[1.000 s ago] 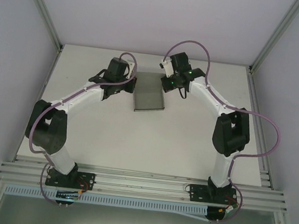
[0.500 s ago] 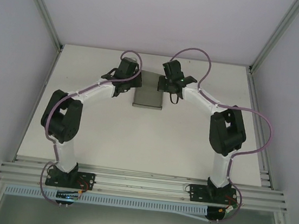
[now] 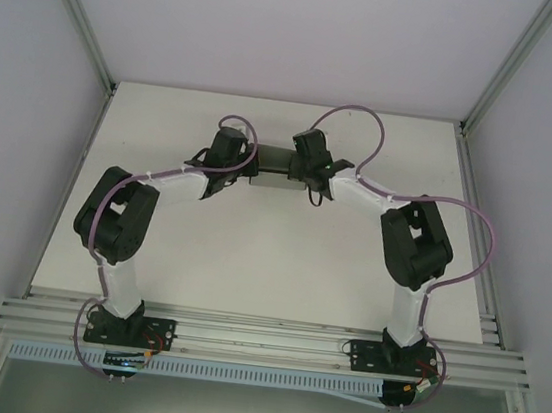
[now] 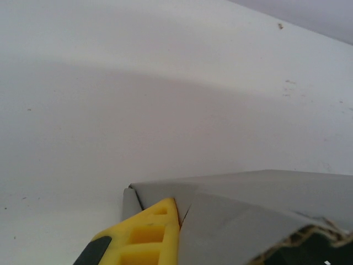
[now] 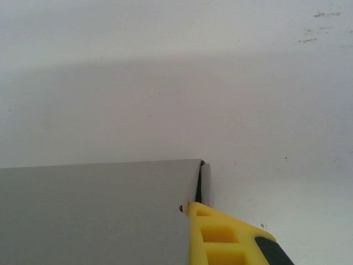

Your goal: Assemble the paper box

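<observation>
**A:** From above, where is the box?

**B:** The box (image 3: 274,161) is at the far middle of the table (image 3: 270,256). The left gripper (image 3: 250,160) is at its left end and the right gripper (image 3: 299,167) at its right end. Just a short dark grey strip of it and a lighter grey panel below show, because both ends run under the black gripper bodies.

**A:** Can you read the fingers there?

**B:** No, they are too small and shaded.

**A:** Left wrist view?

**B:** One yellow finger (image 4: 146,234) rises from the bottom edge. Its tip is tucked into a corner of the box (image 4: 265,201), between a narrow end flap and a broad grey panel. The panel covers the other finger. A dark, ragged-edged patch at the bottom right is cut off, and I cannot tell what it is. The finger lies tight against the card at mid-frame, so the left gripper is clamped on the box wall.

**A:** Is the box resting on the table?

**B:** I cannot tell, since its lower edge is out of frame. White table lies behind it.

**A:** Right wrist view?

**B:** It is a mirror picture. A yellow finger (image 5: 220,237) with a black patch comes up at the lower right, touching the box (image 5: 94,212) at its corner, beside a thin upright flap. The flat grey panel takes the lower left and hides the second finger. The finger is pressed flush to the card, so the right gripper is also pinched on the box.
</observation>
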